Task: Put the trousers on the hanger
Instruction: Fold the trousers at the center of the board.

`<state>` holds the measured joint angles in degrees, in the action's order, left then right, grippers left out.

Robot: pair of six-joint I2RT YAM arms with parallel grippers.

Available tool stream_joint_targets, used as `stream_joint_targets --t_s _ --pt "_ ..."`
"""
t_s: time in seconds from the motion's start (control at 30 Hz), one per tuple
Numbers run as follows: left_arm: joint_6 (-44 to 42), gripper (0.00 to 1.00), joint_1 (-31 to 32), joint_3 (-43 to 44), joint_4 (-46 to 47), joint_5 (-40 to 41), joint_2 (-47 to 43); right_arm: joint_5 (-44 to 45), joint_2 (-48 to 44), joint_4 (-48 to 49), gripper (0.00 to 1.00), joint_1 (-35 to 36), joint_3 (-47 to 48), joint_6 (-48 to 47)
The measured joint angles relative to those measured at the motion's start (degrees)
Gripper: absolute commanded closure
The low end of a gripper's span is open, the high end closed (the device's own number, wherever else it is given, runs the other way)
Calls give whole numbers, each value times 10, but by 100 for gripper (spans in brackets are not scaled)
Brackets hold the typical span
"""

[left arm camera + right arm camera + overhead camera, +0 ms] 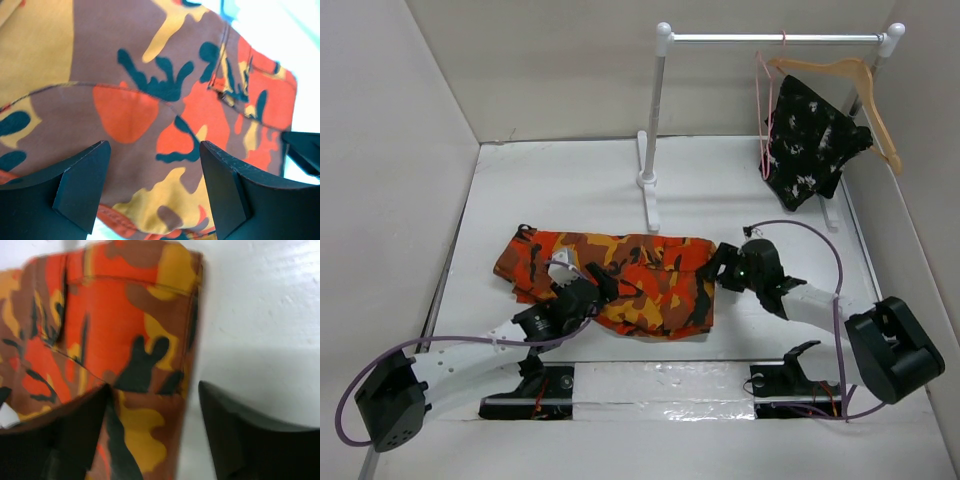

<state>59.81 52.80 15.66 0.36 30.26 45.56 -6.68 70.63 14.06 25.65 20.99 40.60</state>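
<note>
The trousers point(640, 270) lie spread lengthwise across the middle of the white tabletop point(570, 180), just in front of the foot of the rail's point(775, 38) left post. The left jaws are low over the near left part of the cloth and stand wide apart; in the left wrist view both fingers point(75, 185) frame camouflage fabric without pinching it. The right jaws are at the trousers' right end, also wide, with one finger point(65, 435) over the cloth edge and the other over bare tabletop. The hanger point(761, 100) hangs from the rail at the far right, well apart from the trousers, beside a wooden hanger point(865, 90) carrying a black speckled garment point(810, 140)
</note>
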Motion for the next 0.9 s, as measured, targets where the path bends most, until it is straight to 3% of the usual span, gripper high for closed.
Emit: stream_joint_targets --t_s 0.13,0.2,0.3,0.4,0.43,0.53,0.6,0.7,0.8,0.83,0.87,0.9 --pt "-6 30 2 11 7 6 7 10 25 19 85 -2 -2 12" --pt "-6 30 5 11 7 6 1 10 40 30 96 -12 0 12" --pt "-6 30 5 11 7 6 -15 10 78 40 99 -36 28 -1" --pt "-6 30 6 11 6 7 -31 9 136 24 89 -55 95 -30" --pt "-6 30 7 11 6 7 -35 10 151 17 66 -59 118 -38" --pt "-6 30 9 11 1 7 -43 21 166 2 20 -66 156 -61" --pt "-8 31 9 11 0 8 -46 33 147 -8 13 -70 155 -69" --pt "-19 38 9 11 3 10 -49 55 86 -39 12 -72 143 -82" --pt "-48 63 9 18 15 12 -41 86 -11 -97 14 -63 135 -95" --pt "-61 83 10 26 19 15 -31 97 -49 -117 24 -57 135 -100" --pt "-71 91 11 38 26 18 -19 105 -91 -138 40 -50 137 -106" --pt "-91 100 12 55 38 23 -11 110 -129 -156 81 -43 141 -112"
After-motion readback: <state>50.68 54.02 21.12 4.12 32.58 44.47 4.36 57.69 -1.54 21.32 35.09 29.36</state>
